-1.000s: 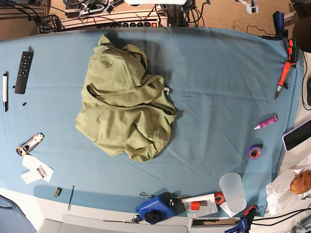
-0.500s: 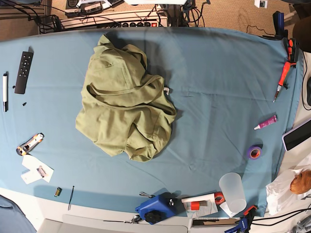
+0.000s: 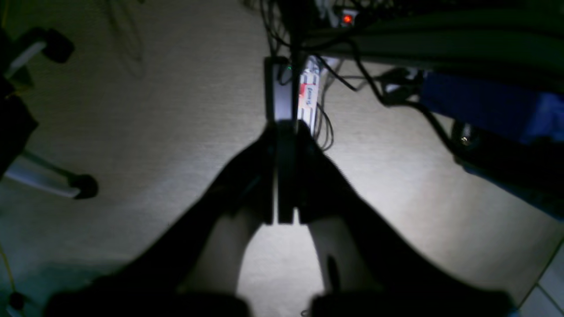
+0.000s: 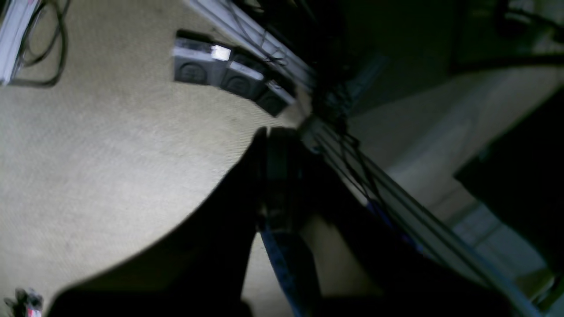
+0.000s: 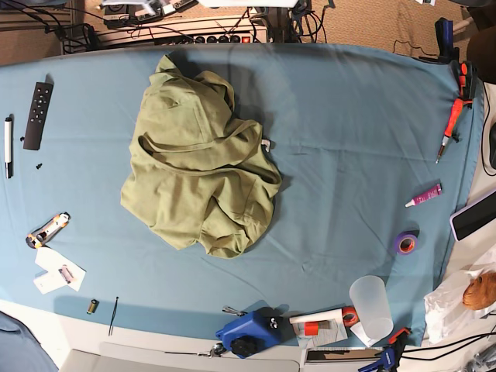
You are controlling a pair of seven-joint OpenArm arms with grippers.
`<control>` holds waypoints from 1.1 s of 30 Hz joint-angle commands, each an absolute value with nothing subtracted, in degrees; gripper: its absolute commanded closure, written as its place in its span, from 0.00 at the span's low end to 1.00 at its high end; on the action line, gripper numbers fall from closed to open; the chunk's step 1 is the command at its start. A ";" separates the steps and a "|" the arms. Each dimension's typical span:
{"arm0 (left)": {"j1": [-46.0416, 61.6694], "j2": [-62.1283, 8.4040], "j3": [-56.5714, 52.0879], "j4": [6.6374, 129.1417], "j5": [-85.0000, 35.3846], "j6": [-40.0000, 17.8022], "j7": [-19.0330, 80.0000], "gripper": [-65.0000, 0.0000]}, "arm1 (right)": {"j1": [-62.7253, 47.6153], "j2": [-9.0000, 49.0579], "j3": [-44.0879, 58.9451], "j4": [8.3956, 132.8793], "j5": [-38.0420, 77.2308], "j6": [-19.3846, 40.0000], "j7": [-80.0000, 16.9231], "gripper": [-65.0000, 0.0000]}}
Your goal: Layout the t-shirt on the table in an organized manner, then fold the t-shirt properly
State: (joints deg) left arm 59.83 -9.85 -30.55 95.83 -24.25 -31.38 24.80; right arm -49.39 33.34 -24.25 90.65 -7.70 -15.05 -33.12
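So far we note the left gripper (image 3: 285, 176) clenched on nothing, hanging over carpet and cables off the table (image 5: 349, 116); the right gripper (image 4: 275, 176) is likewise pinched closed and empty, away from the t-shirt (image 5: 200, 163). We judge the task unstarted: the t-shirt lies crumpled left of the table's centre, layout and folding both remaining. Its heap runs long from the far edge toward the near side; collar direction we cannot tell.

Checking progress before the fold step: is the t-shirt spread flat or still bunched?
Bunched. The t-shirt lies in a crumpled heap on the table, with overlapping folds and no sleeves laid out.
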 commanded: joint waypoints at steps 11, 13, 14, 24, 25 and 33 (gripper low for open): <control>62.22 -10.17 -30.94 105.43 -28.84 -31.35 36.99 1.00 | -61.71 33.95 -11.97 110.78 -3.88 -11.42 -35.88 1.00; 62.22 -10.17 -31.38 107.53 -28.82 -31.35 38.17 1.00 | -62.39 33.95 -10.92 114.76 -3.90 -11.40 -36.97 1.00; 62.22 -10.15 -31.88 108.79 -28.82 -31.35 38.89 1.00 | -62.37 33.95 -10.52 116.71 -3.95 -11.38 -37.78 1.00; 62.19 -10.15 -45.04 125.64 -35.70 -21.32 51.42 1.00 | -62.04 33.91 -8.14 133.97 -11.66 -9.85 -43.70 1.00; 62.04 -10.15 -46.28 127.22 -36.23 -19.84 51.18 1.00 | -61.69 33.80 -8.14 134.69 -13.34 -9.91 -43.88 1.00; 60.93 -10.17 -48.14 135.00 -36.71 -17.98 43.55 1.00 | -56.60 33.80 -8.14 135.00 -28.18 -10.11 -48.42 1.00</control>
